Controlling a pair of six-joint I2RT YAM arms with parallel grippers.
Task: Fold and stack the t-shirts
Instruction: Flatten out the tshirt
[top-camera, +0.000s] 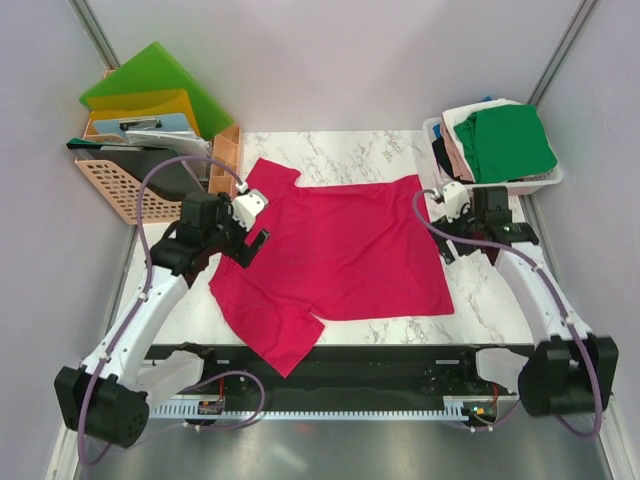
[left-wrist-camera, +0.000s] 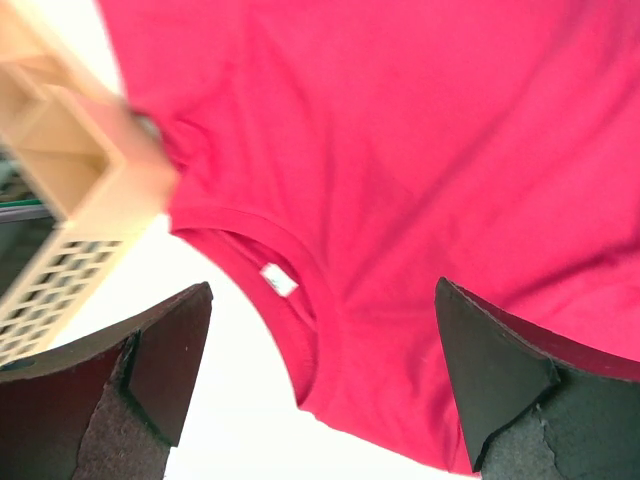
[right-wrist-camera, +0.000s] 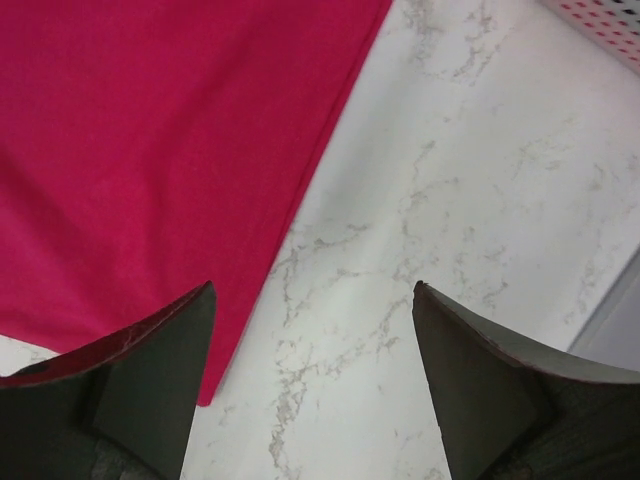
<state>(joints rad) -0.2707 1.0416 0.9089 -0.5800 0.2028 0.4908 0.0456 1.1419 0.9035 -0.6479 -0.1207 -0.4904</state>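
A crimson-pink t-shirt (top-camera: 340, 250) lies spread flat on the marble table (top-camera: 480, 290), neck to the left and hem to the right. My left gripper (top-camera: 252, 232) hovers open over the neck end. In the left wrist view its gripper (left-wrist-camera: 325, 330) frames the collar with its white label (left-wrist-camera: 278, 280), and nothing is held. My right gripper (top-camera: 447, 228) stands open just past the hem's edge. Between the fingers of the right gripper (right-wrist-camera: 313, 330) is bare marble (right-wrist-camera: 450, 180), with the shirt's edge (right-wrist-camera: 150, 130) at the left finger. More t-shirts, a green one (top-camera: 505, 140) on top, sit piled at the back right.
The pile lies in a white basket (top-camera: 540, 182). A peach basket (top-camera: 120, 190) holding green (top-camera: 160, 80) and yellow (top-camera: 140, 103) folders stands at the back left. A wooden organiser (top-camera: 225, 155) touches the shirt's sleeve and shows in the left wrist view as a wooden organiser (left-wrist-camera: 90, 170).
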